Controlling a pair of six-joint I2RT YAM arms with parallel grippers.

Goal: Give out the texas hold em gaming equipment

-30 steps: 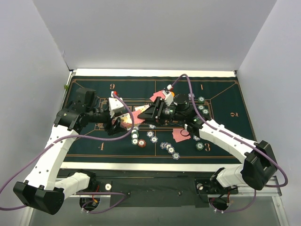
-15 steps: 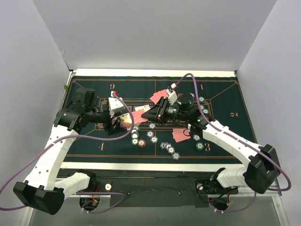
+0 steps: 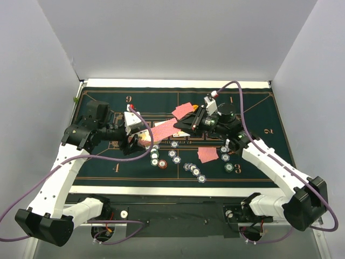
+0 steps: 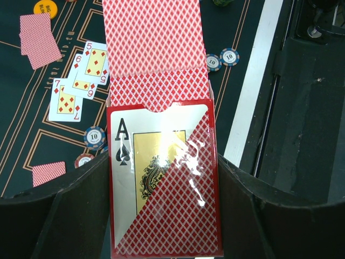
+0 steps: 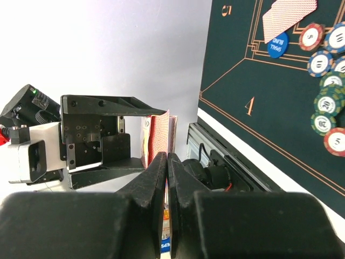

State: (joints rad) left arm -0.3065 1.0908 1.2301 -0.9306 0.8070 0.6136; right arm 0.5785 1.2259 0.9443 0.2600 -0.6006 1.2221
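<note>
The green felt mat [image 3: 253,110] covers most of the surface, and both arms lean in over its middle. The left claw [image 4: 163,162] is clamped tight on the sides of a card box [image 4: 161,210], ace of spades on its face, mouth pointing across the mat. The right claw [image 3: 182,125] is pinched fully together on the far end of one red-backed card [image 4: 153,38]. That card is partly out of the box and bridges the gap between the two claws above the felt.

My worry is the pull. If the card rubs on its neighbours, a second one could ride out with it and drop. If the pinch sits only on the very edge, the card may slip free, or bow and spring away. A tug off the line of the box could also twist the box in the left claw's hold.

Just beside the bridge lie three face-up diamonds [image 4: 81,81], so a dropped card would likely land on them. Face-down cards [image 3: 182,109] sit at the far middle, with another lot near the three. Chips [image 3: 194,170] lie loose in a string toward the front, a few near the left claw and more by the right forearm, where a low sweep would scatter them. An orange disc [image 4: 46,8] and a blue small-blind disc [image 5: 277,44] lie flat on the felt.
</note>
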